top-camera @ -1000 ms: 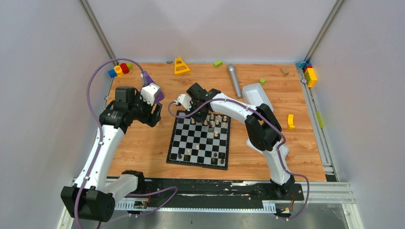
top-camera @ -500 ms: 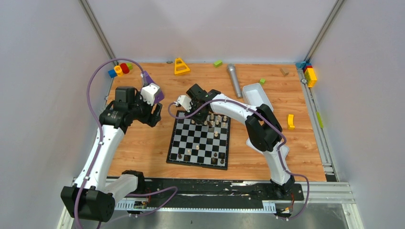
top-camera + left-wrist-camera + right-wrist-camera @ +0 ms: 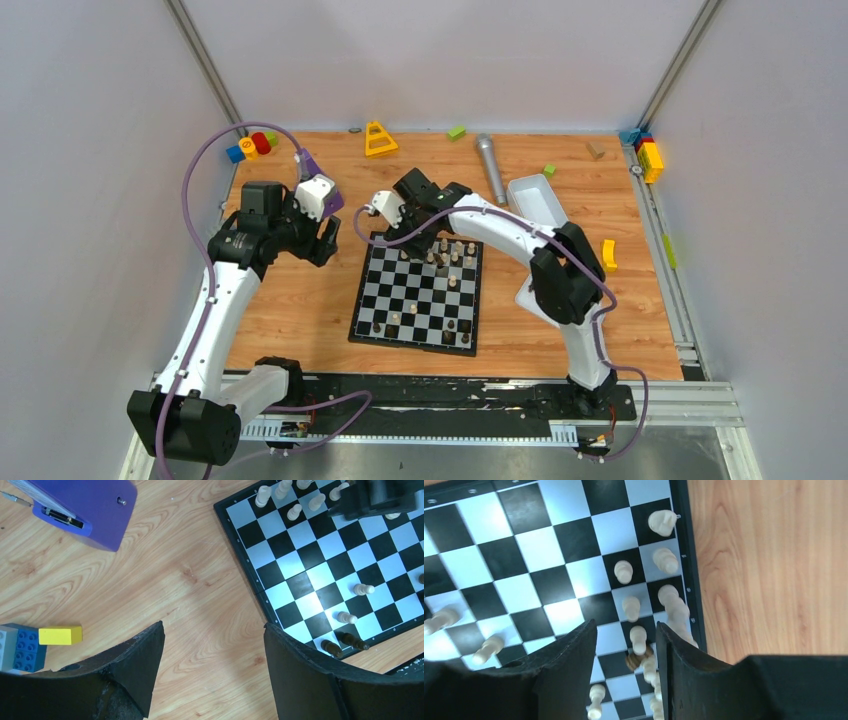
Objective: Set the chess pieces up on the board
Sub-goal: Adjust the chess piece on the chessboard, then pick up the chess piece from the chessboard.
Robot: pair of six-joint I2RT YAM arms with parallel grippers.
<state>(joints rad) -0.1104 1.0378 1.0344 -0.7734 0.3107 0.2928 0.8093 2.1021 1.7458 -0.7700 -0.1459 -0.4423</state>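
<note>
The board (image 3: pixel 400 290) lies flat in the middle of the table. Cream chess pieces (image 3: pixel 455 250) crowd its far rows, and dark brown ones (image 3: pixel 452 328) stand along its near edge. My right gripper (image 3: pixel 418 240) hangs over the board's far edge. In the right wrist view this gripper (image 3: pixel 626 623) is open, its fingers either side of a standing cream pawn (image 3: pixel 638 636) with a gap on each side. A dark brown piece (image 3: pixel 634 661) sits just behind the pawn. My left gripper (image 3: pixel 213 625) is open and empty above bare wood left of the board (image 3: pixel 320 565).
A white tray (image 3: pixel 535 195) and a grey cylinder (image 3: pixel 490 165) lie beyond the board on the right. A yellow triangle toy (image 3: pixel 380 140) and coloured blocks (image 3: pixel 250 147) sit at the back. A purple object (image 3: pixel 85 510), a yellow block (image 3: pixel 60 635) and a blue block (image 3: pixel 20 647) are near the left gripper.
The right gripper's jaws have parted around the cream pawn, and its elbow has swung a little to the right. The left arm has not moved.
</note>
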